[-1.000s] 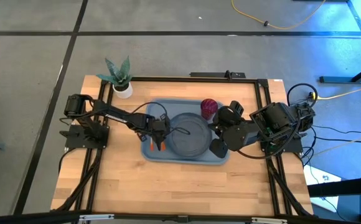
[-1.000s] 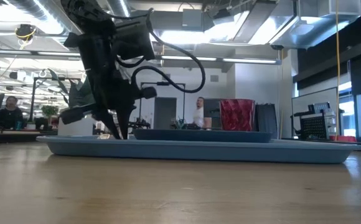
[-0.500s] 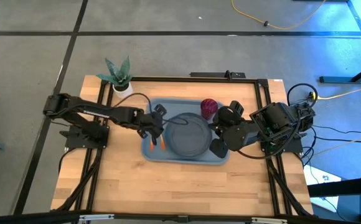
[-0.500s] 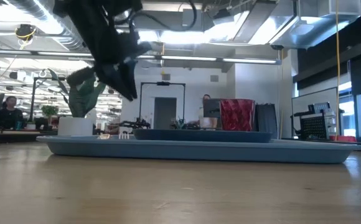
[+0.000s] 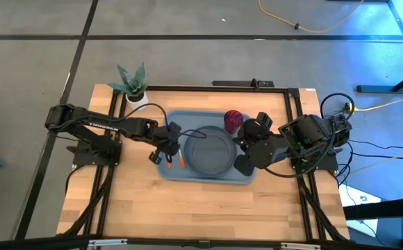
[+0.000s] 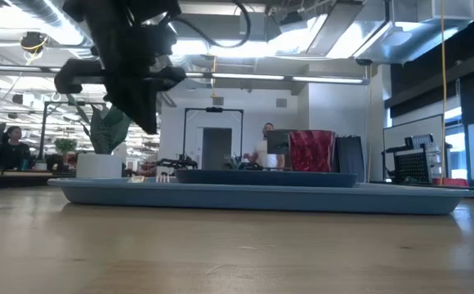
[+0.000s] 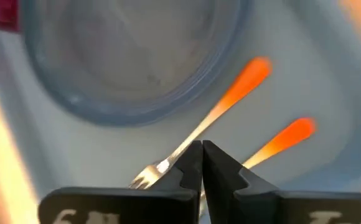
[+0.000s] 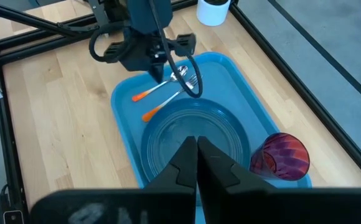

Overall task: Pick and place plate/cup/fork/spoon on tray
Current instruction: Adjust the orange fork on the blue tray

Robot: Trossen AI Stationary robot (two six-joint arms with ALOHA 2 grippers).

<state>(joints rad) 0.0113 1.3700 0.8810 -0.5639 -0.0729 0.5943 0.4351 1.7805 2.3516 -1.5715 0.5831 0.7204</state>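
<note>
The light blue tray (image 5: 205,178) lies mid-table. On it rest the grey-blue plate (image 5: 210,150), the dark red cup (image 5: 233,120) upright at its far right corner, and the fork (image 7: 187,142) and spoon (image 7: 286,137), both lying flat with orange handles, left of the plate. In the right wrist view the fork (image 8: 171,98) lies nearer the plate than the spoon (image 8: 160,85). My left gripper (image 7: 201,163) is shut and empty, hovering above the two utensils (image 5: 162,151). My right gripper (image 8: 196,155) is shut and empty, by the tray's right end (image 5: 242,164).
A white plant pot (image 5: 137,101) stands at the far left, beyond the tray. A black frame (image 5: 187,88) runs round the table. Bare wood (image 5: 201,212) lies between the tray and the near edge.
My left gripper has risen off the tray's left end, where its fingers pointed down at the tray floor. The fork and spoon lie flat on the tray.
</note>
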